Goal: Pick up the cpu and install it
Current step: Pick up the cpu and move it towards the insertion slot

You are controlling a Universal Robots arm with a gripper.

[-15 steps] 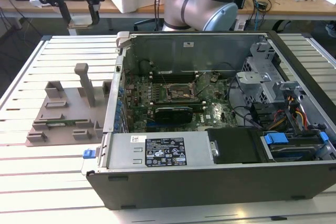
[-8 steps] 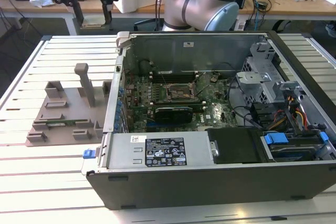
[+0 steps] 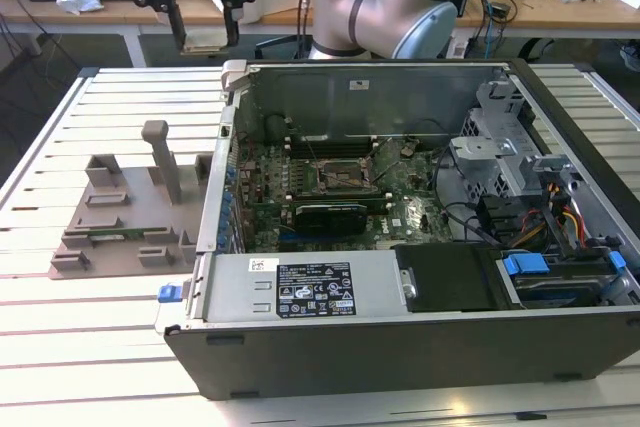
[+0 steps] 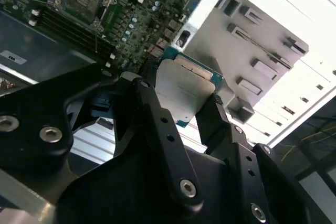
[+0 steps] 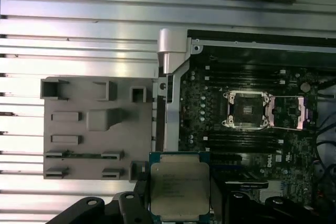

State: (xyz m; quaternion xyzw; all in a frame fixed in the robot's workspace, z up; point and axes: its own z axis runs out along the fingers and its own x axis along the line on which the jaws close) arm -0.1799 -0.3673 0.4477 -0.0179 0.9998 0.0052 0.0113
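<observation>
The slatted table carries an open case, and the board lies flat on the case floor. Just beside the case, on the exterior view's left, sits the grey plate. The arm rises behind the case. The dark head hanging high off its far corner, toward the exterior view's left, is probably the gripper, though that view is too cluttered there to be sure.

The empty socket sits near the middle of the board. In both wrist views the cpu is already lifted clear of the plate. It is clamped in the gripper, with the black fingers closed on two opposite edges and its silver top facing the cameras.

The first wrist view shows the relation that matters. The cpu hangs over the case's side wall, between plate and board. The socket is well apart from it, across that wall and further in over the board. The cpu's edges run roughly parallel to the socket's frame, so the gap looks like mostly a sideways shift plus a descent, with little turning.
</observation>
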